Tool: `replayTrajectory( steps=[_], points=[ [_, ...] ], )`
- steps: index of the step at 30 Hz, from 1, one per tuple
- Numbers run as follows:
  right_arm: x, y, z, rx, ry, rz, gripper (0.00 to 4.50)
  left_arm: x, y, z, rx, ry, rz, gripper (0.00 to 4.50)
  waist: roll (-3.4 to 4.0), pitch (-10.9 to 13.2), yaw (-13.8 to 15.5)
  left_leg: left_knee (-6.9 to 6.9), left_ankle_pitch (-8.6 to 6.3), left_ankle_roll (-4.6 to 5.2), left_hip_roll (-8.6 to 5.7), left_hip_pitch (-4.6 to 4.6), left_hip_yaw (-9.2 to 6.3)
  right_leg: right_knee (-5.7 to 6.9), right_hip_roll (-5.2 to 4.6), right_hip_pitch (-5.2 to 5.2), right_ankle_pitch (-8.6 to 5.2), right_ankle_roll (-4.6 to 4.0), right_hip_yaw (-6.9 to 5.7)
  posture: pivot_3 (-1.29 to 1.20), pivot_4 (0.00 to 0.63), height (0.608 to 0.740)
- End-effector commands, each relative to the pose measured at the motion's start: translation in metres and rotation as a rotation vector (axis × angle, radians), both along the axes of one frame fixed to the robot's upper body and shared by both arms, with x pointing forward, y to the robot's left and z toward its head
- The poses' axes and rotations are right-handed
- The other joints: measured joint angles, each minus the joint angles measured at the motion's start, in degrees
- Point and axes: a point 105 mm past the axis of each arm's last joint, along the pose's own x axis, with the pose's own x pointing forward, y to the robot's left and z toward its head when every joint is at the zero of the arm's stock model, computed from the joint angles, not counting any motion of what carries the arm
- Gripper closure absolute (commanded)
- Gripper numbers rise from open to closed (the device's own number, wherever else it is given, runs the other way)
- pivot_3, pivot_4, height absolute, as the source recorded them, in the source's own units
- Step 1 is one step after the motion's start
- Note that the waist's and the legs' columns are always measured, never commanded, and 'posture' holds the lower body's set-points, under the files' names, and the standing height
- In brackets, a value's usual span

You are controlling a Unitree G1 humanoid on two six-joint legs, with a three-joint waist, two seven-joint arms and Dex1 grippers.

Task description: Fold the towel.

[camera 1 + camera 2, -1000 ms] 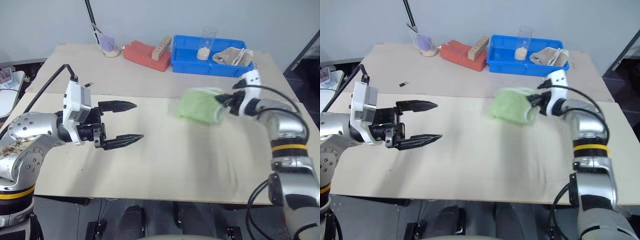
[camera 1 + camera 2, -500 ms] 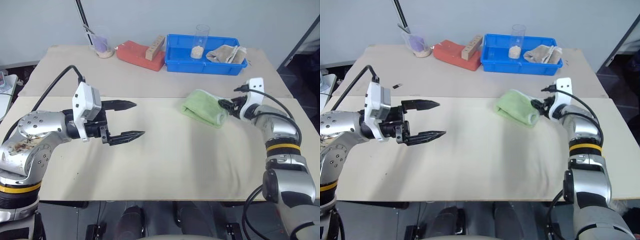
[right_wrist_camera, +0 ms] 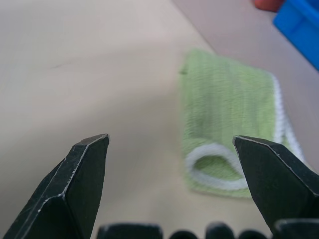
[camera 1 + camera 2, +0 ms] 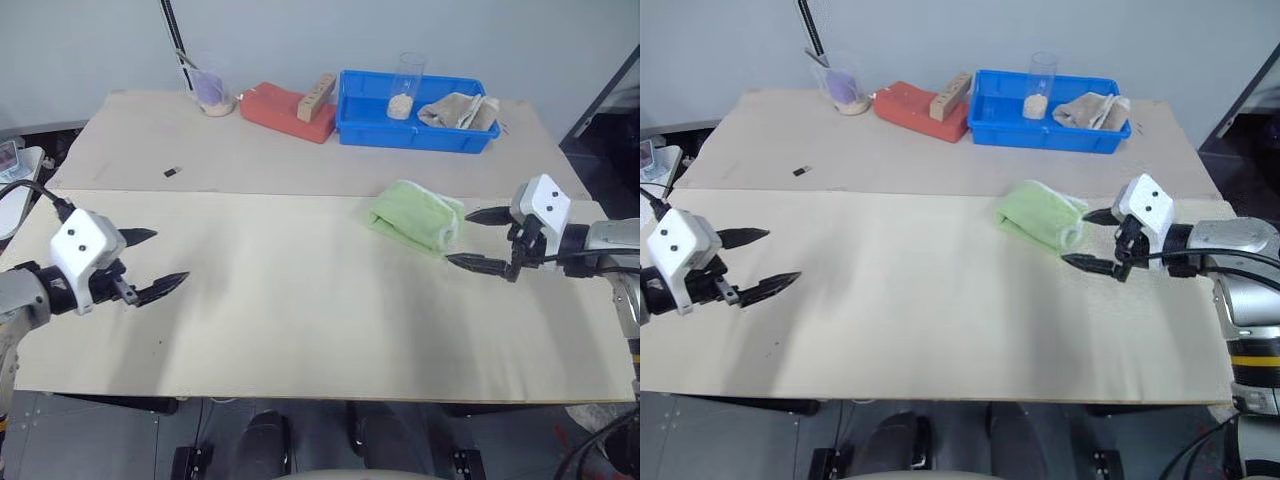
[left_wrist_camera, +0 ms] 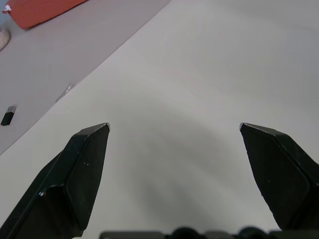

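The towel (image 4: pixel 415 216), light green with white stitched edging, lies folded into a small bundle on the beige table (image 4: pixel 300 300), right of centre; the right wrist view shows the towel (image 3: pixel 229 129) with a curled white edge facing the camera. My right gripper (image 4: pixel 478 240) is open just to the right of the towel, a short gap away, with nothing between its fingers. My left gripper (image 4: pixel 148 262) hangs open and empty over the table's left edge, far from the towel.
A blue bin (image 4: pixel 415 125) at the back holds a clear cup (image 4: pixel 410 85) and a beige cloth (image 4: pixel 462 110). Left of it lie a red block (image 4: pixel 290 108) with a wooden piece on top and a small cup (image 4: pixel 213 90). A small dark object (image 4: pixel 173 172) sits at back left.
My right gripper let go of the towel, opened, and drew back to the right. The towel now rests on the table. My left gripper moved away to the left edge.
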Motion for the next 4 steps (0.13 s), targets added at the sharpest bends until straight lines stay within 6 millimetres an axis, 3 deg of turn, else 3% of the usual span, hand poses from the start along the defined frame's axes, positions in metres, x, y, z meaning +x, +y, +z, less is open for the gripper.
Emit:
replayTrajectory(
  steps=[1, 4],
  points=[
    [-0.0044, -0.0023, 0.0135, -0.016, -0.074, 0.008, 0.09, -0.0040, 0.0096, 0.0117, 0.002, -0.054, 0.024, 0.00, 0.00, 0.00, 0.03, -0.01, 0.00, 0.00, 0.00, 0.04, 0.05, 0.01, 0.00, 0.00, -0.03, -0.05, 0.00, 0.00, 0.150, 0.714],
    [-0.0048, -0.0009, 0.0101, -0.020, -0.069, 0.016, 0.09, -0.0041, 0.0073, 0.0104, -0.025, -0.042, 0.014, 0.00, 0.00, 0.00, 0.05, -0.02, 0.00, 0.00, -0.02, 0.08, 0.08, 0.10, 0.03, -0.02, -0.08, -0.13, -0.01, 0.00, 0.150, 0.714]
  ],
)
